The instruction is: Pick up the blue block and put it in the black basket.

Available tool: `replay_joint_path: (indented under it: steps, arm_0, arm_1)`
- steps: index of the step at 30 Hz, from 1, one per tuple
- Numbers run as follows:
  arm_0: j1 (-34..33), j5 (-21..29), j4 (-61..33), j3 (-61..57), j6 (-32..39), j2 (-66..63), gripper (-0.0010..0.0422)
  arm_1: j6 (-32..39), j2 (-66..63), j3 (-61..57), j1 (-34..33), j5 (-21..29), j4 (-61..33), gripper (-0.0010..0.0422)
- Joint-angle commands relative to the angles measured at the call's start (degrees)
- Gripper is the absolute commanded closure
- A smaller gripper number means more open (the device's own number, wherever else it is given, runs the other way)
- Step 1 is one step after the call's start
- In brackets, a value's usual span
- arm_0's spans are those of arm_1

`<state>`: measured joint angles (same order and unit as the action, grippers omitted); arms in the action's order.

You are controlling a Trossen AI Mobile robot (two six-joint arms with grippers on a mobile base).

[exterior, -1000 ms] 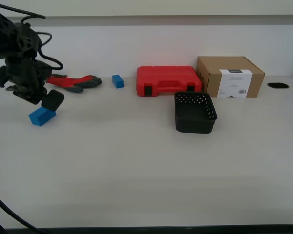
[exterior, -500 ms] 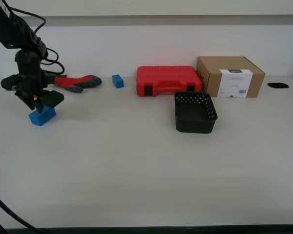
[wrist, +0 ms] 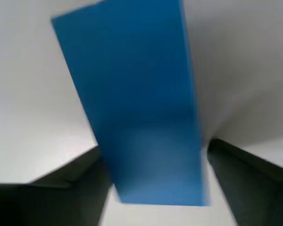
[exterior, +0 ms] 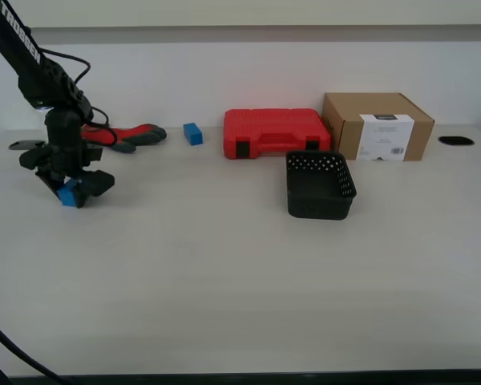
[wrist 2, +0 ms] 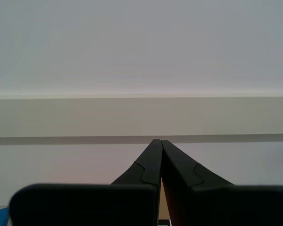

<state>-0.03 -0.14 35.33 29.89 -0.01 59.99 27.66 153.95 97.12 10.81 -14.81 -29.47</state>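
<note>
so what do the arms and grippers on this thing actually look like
The arm in the exterior view is matte black, with white TROSSEN lettering along its upper link and loose black cables looping off the wrist. My first gripper has chunky black fingers. My second gripper has slim black fingers tapering to points.

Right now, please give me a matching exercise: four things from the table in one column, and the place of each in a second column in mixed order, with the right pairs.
Things:
1. blue block
2. small blue cube
3. black basket
4. cardboard box

Places:
A. in front of the red case
B. between the fingers of my first gripper
C. at the exterior view's right of the red case
D. between the red-and-grey glove and the red case

Pairs: 1-B, 2-D, 3-A, 4-C
</note>
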Motion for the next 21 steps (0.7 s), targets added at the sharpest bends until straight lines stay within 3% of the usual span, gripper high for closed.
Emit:
replay_joint_path:
  steps: [1,4,9,14,17,21]
  arm_0:
    - [0.0,0.0,0.1,0.1,0.0,0.0,0.0413]
    - [0.0,0.0,0.1,0.1,0.0,0.0,0.0413]
    - [0.0,0.0,0.2,0.1,0.0,0.0,0.0413]
    - [0.0,0.0,0.1,0.1,0.0,0.0,0.0413]
    - [0.0,0.0,-0.2,0.1,0.0,0.0,0.0413]
    - [0.0,0.0,0.0,0.1,0.0,0.0,0.0413]
  arm_1:
    - [0.1,2.4,1.9,0.1,2.6,-1.1,0.0314]
    - [1.7,1.9,3.4,0.0,3.8,-3.4,0.0421]
    - [1.2,-2.1,5.7,-0.6,4.8,-7.9,0.0415]
    - [0.7,-11.5,5.8,-6.8,5.3,-11.8,0.0414]
    - [1.4,-16.7,5.8,-15.0,8.6,-8.2,0.0414]
    - [1.6,-17.0,7.4,-25.9,13.4,3.5,0.0414]
